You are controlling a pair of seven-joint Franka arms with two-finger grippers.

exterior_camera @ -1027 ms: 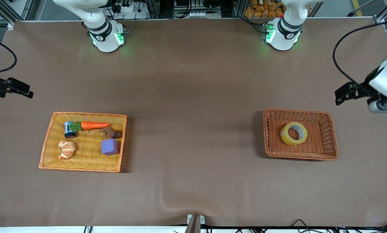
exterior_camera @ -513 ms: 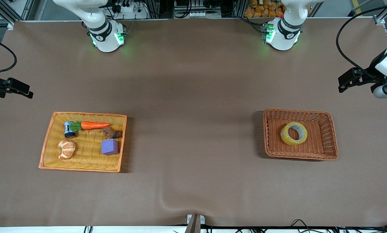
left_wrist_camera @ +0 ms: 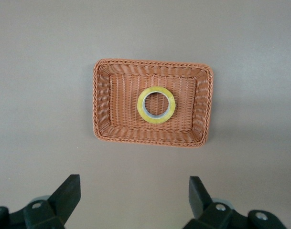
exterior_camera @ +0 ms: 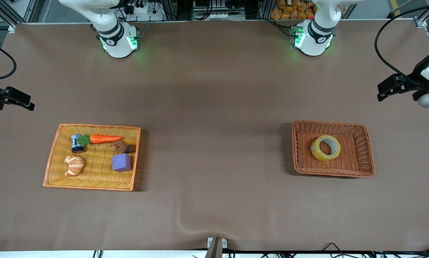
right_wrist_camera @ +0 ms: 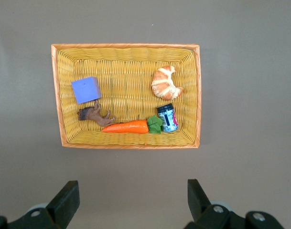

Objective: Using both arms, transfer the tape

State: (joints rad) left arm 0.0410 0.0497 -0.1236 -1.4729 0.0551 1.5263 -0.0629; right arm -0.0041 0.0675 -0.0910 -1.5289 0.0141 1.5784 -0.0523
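The tape (exterior_camera: pixel 325 147), a yellowish roll with a grey core, lies flat in the brown wicker basket (exterior_camera: pixel 365 150) toward the left arm's end of the table. It also shows in the left wrist view (left_wrist_camera: pixel 156 104). My left gripper (left_wrist_camera: pixel 134 191) is open and empty, high over bare table beside that basket; in the front view it (exterior_camera: pixel 383 91) is at the frame's edge. My right gripper (right_wrist_camera: pixel 132 191) is open and empty, high over bare table beside the yellow tray (right_wrist_camera: pixel 126 57); in the front view it (exterior_camera: pixel 20 101) is at the other edge.
The yellow tray (exterior_camera: pixel 56 157) holds a purple cube (exterior_camera: pixel 122 162), a carrot (exterior_camera: pixel 103 138), a croissant (exterior_camera: pixel 74 165), a small can (exterior_camera: pixel 77 143) and a brown toy animal (exterior_camera: pixel 125 147). The brown table cover has a wrinkle (exterior_camera: pixel 185 224) near the front edge.
My left arm has risen and drawn back toward its end of the table, away from the basket. My right gripper has shifted only slightly. The tape has not moved.
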